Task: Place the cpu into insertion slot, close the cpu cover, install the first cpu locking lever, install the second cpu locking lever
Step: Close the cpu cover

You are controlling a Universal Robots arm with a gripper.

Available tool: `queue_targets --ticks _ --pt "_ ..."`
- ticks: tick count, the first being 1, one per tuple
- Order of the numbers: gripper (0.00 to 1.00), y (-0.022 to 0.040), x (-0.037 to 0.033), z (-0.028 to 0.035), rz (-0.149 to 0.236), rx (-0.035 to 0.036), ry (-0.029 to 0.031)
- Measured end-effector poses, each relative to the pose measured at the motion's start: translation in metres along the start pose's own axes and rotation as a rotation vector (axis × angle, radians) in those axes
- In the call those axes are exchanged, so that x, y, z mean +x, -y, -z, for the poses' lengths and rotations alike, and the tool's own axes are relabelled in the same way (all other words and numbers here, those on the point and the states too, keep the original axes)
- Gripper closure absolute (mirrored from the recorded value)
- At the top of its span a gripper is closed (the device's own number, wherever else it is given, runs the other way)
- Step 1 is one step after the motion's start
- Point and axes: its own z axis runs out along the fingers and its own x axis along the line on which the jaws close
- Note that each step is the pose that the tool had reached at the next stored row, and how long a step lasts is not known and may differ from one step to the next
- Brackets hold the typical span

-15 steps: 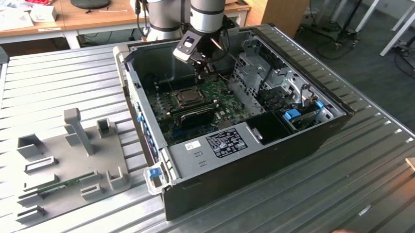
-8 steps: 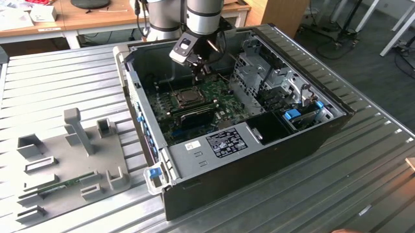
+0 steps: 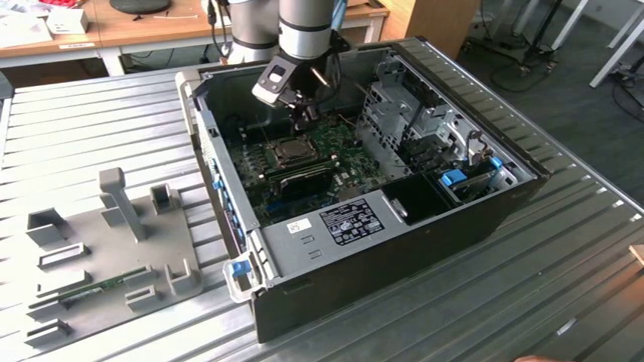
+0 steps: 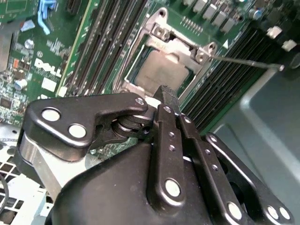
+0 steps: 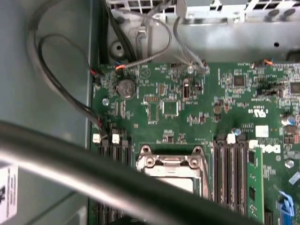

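Evidently the small, flat, square cpu point(image 4: 159, 70) with the dull silver-grey metal top is seated in the square, silver-rimmed insertion slot point(image 4: 139, 47). In the exterior view this spot is found just above the frame's centre, toward the exterior view's left, on the green circuit board point(image 5: 187, 93) inside the open black computer case point(image 3: 332, 279). The thin silver cpu cover point(image 4: 182, 43), a frame with a square window, is judged to be folded down around the chip.

The cpu is laid flat, its metal top faced toward the open side of the case; being square, it is given no long axis. One is shown by the thin silver wire locking lever point(image 4: 243, 61): it is run from a corner of the slot out across the long black memory slots point(image 4: 225, 82) toward the grey case wall, and is judged unlatched.

The jaws of the black gripper point(image 4: 165, 93) are brought together on nothing that can be seen, with the tips hung just beside the slot's rim. Trouble is to be expected from the lever's thinness and spring: it may be slipped off the closed tips or missed, so that the cover or memory slots are struck instead.
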Motion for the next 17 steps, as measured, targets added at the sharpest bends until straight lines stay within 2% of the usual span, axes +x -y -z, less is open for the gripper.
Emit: queue_targets --ticks 3,9,17 --pt "0.9 0.0037 0.0 -0.0008 0.0 0.0 0.0002" --pt "0.9 0.0039 0.0 -0.0009 0.002 -0.0001 0.0002" --pt "0.9 0.0039 0.0 -0.0015 0.138 0.0039 -0.0033"
